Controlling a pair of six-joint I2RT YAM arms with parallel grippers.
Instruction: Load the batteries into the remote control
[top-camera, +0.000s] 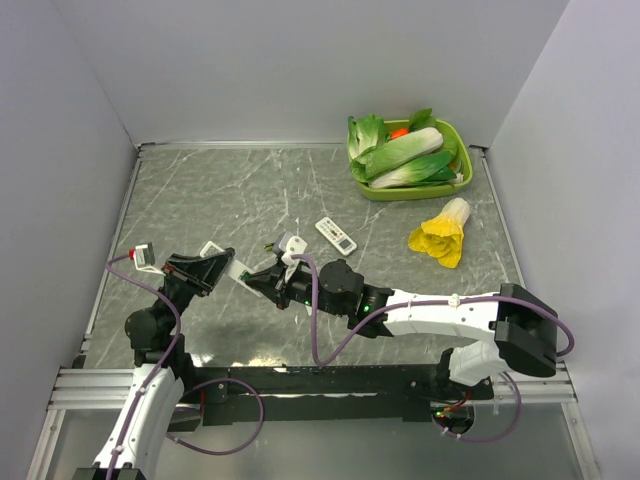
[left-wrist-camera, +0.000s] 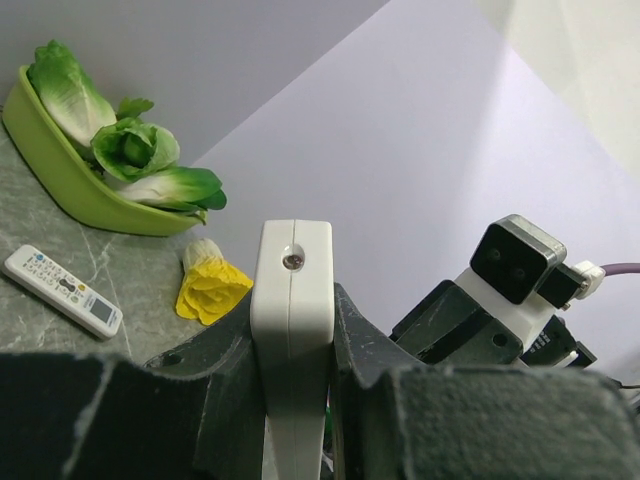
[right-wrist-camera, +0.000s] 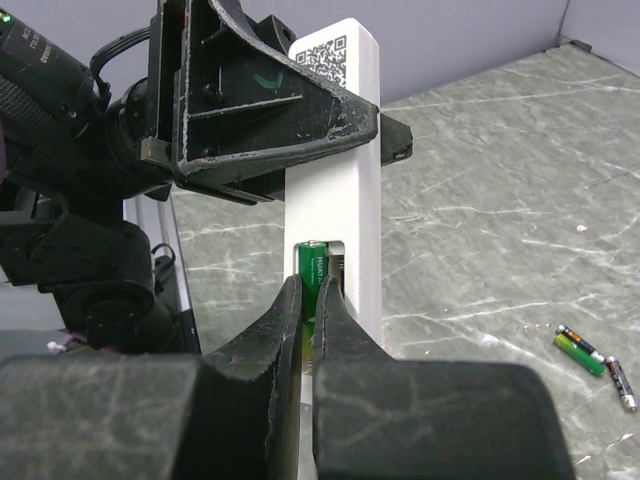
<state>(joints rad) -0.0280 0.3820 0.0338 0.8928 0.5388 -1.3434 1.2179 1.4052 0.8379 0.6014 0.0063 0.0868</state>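
Green battery pinched in the right gripper sits partly in the compartment of the remote control, clamped just ahead by the left gripper, while a second battery, lying off to the right, is seemingly yet to load.

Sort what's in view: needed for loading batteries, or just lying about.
Job: slim white plastic remote, in the left gripper; small green cylindrical battery, in the right gripper; loose green battery.
Lying about: wider white remote with coloured buttons; green tray of leafy vegetables; yellow-leaved vegetable.
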